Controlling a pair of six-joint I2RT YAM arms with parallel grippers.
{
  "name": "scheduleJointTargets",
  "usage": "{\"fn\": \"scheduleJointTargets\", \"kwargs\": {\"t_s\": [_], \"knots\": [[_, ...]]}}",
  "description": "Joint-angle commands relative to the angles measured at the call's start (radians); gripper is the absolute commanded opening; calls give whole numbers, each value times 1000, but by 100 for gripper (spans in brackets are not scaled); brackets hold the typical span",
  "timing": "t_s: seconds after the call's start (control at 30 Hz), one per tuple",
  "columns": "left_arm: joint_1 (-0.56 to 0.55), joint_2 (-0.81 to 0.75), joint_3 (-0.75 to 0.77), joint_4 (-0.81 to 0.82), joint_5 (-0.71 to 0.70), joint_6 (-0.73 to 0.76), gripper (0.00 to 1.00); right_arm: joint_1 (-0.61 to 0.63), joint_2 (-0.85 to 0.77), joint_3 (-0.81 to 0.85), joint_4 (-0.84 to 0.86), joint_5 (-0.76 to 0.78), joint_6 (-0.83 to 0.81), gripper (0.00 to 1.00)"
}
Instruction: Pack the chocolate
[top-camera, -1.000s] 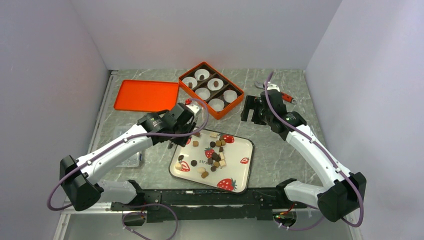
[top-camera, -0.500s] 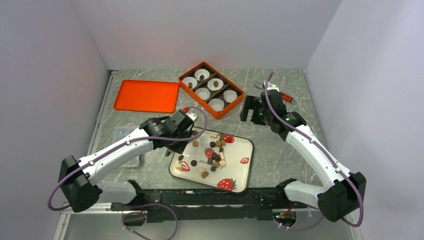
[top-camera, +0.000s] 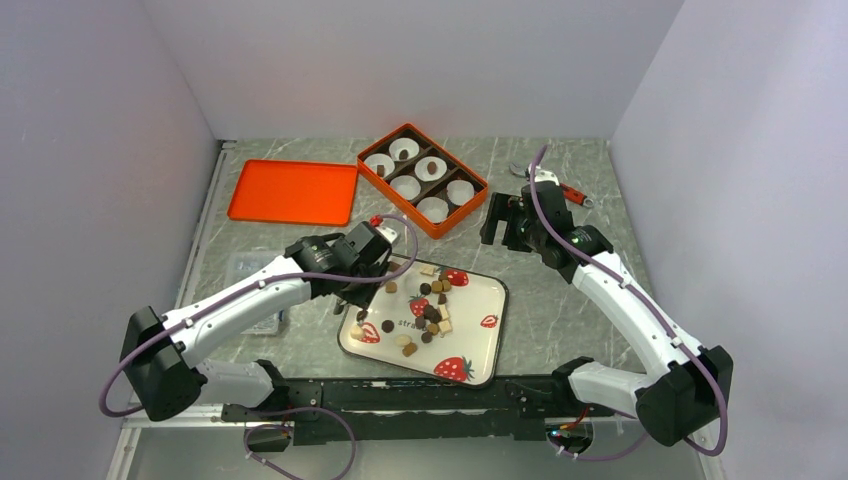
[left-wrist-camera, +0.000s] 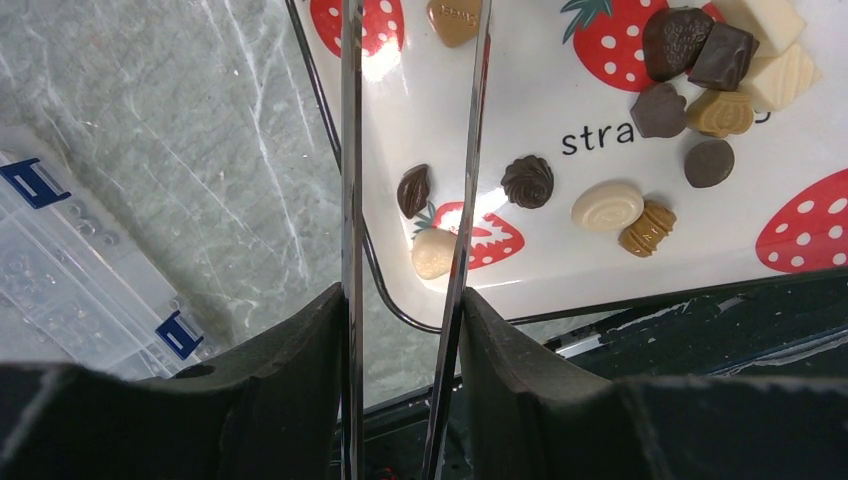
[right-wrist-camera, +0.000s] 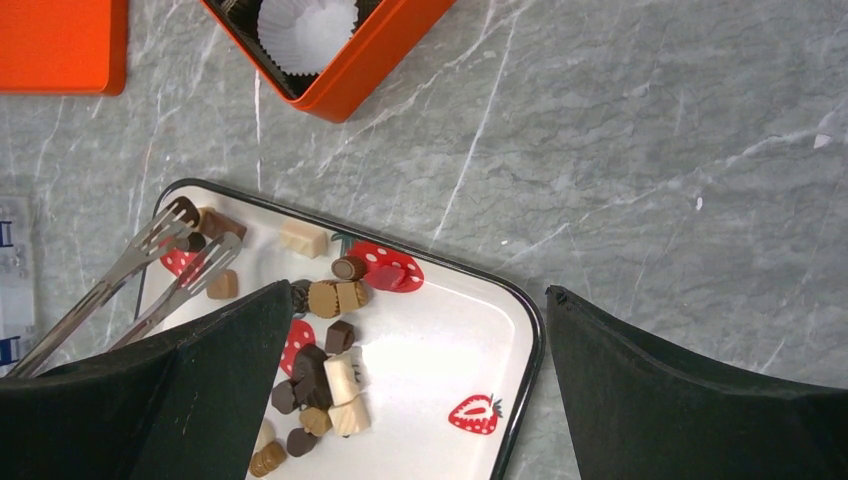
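Note:
Chocolate (top-camera: 430, 305) in dark, light brown and cream pieces lies scattered on a white strawberry-print tray (top-camera: 497, 300). My left gripper (top-camera: 362, 265) hangs over the tray's left edge, part open around metal tongs (left-wrist-camera: 350, 150). The two blades run between its fingers (left-wrist-camera: 402, 300) above loose chocolate (left-wrist-camera: 527, 181). In the right wrist view the tongs' tips (right-wrist-camera: 165, 255) rest among chocolate pieces (right-wrist-camera: 335, 297) at the tray's far left corner. My right gripper (top-camera: 505, 222) hovers behind the tray, open (right-wrist-camera: 418, 290) and holding nothing. The orange box (top-camera: 422, 180) holds white paper cups, three with a dark piece.
The orange lid (top-camera: 292, 191) lies flat at the back left. A clear plastic case (left-wrist-camera: 70, 260) sits left of the tray. A red-handled tool (top-camera: 562, 188) lies at the back right. Grey walls close in on three sides.
My left gripper has moved a little nearer and lower with the tongs, over the tray's left part. The right arm has not moved.

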Motion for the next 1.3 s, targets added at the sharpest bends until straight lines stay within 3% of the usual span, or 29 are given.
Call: {"fn": "scheduleJointTargets", "kwargs": {"t_s": [0.0,1.27], "knots": [[-15,6,32,21,7,-6,47,-3,-29,-5,24,20,0,100],[-43,61,83,33,15,5,47,-4,-64,-18,4,43,-1,100]]}}
